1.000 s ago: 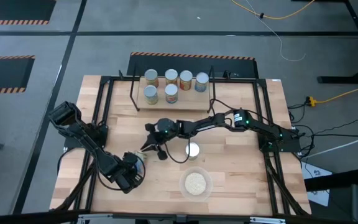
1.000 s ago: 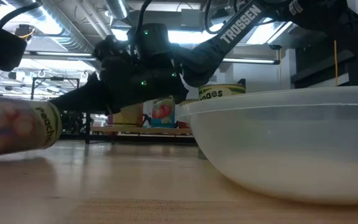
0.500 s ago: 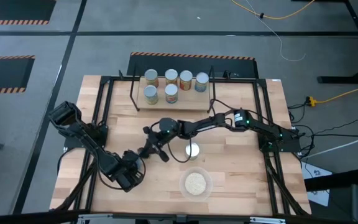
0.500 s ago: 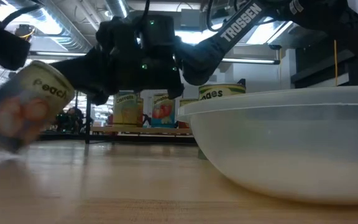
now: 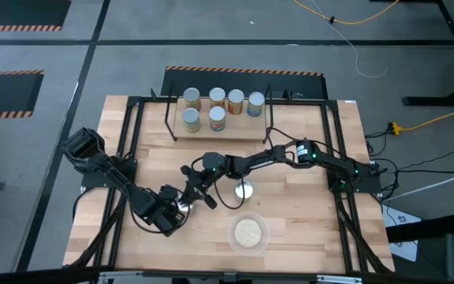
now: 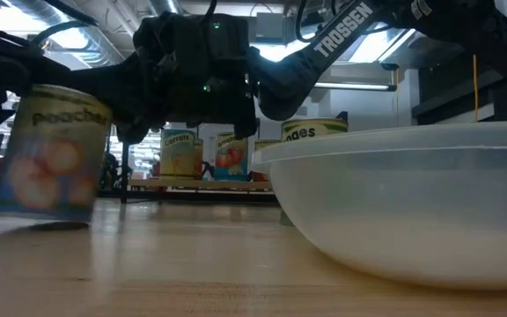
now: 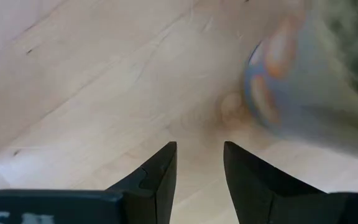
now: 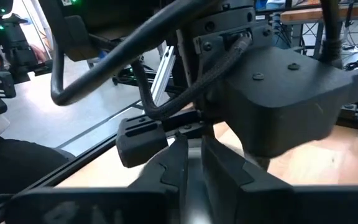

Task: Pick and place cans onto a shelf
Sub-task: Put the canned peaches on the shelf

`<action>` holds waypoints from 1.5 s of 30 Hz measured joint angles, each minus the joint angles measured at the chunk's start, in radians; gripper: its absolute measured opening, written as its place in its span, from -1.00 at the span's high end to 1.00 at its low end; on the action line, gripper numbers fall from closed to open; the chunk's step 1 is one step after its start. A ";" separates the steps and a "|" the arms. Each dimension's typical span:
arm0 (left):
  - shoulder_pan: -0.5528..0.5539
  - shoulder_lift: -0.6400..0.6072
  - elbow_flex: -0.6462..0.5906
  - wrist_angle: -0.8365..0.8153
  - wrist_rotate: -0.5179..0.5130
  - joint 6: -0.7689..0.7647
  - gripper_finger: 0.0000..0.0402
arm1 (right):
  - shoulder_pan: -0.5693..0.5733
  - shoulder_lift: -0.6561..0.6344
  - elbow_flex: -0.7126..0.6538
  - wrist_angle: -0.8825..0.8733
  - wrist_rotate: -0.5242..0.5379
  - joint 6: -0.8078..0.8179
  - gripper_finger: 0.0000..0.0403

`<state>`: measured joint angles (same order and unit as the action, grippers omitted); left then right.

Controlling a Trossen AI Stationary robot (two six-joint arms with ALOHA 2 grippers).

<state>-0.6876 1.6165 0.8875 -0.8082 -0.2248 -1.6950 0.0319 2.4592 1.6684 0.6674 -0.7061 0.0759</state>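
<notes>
Low view: the peach can stands upright on the table, well apart from the shelf, which bears six cans; my left gripper is out of view; my right gripper hangs close by, closed or not I cannot tell.

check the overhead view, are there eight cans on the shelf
No, the high view shows only six cans standing on the shelf, four in the back row and two in front.
</notes>
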 joint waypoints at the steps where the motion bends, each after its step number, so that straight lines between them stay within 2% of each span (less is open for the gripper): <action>1: 0.000 0.000 0.000 -0.002 0.002 0.003 0.38 | 0.000 0.000 0.000 0.000 0.001 0.000 0.74; 9: -0.008 -0.010 0.000 -0.037 0.059 0.004 0.38 | -0.008 -0.001 0.000 -0.001 -0.006 0.029 0.74; 17: -0.044 -0.015 0.042 -0.054 0.117 0.029 0.38 | -0.060 -0.093 0.000 -0.056 -0.170 0.079 0.74; 20: -0.056 -0.015 0.097 -0.092 0.145 0.072 0.38 | -0.082 -0.140 0.000 -0.116 -0.209 0.077 0.74; 25: -0.066 -0.015 0.203 -0.134 0.124 0.156 0.38 | -0.120 -0.228 0.000 -0.252 -0.257 0.056 0.74; 30: -0.066 -0.015 0.276 -0.135 0.036 0.245 0.38 | -0.165 -0.354 0.000 -0.554 -0.278 -0.101 0.74; 33: -0.059 -0.015 0.301 -0.134 -0.035 0.291 0.38 | -0.182 -0.452 0.000 -0.816 -0.194 -0.239 0.74; 36: -0.041 -0.015 0.316 -0.127 -0.079 0.331 0.38 | -0.182 -0.556 0.000 -1.078 -0.011 -0.375 0.74; 40: -0.004 -0.014 0.335 -0.107 -0.095 0.385 0.38 | -0.158 -0.684 0.000 -1.374 0.210 -0.463 0.74; 42: 0.016 -0.014 0.343 -0.094 -0.100 0.418 0.38 | -0.144 -0.731 0.000 -1.503 0.279 -0.477 0.74; 45: 0.048 -0.014 0.351 -0.055 -0.101 0.473 0.38 | -0.130 -0.793 -0.003 -1.663 0.325 -0.476 0.74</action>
<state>-0.6395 1.6020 1.2389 -0.8636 -0.3256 -1.2219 -0.0979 1.6657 1.6656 -0.9953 -0.3814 -0.4006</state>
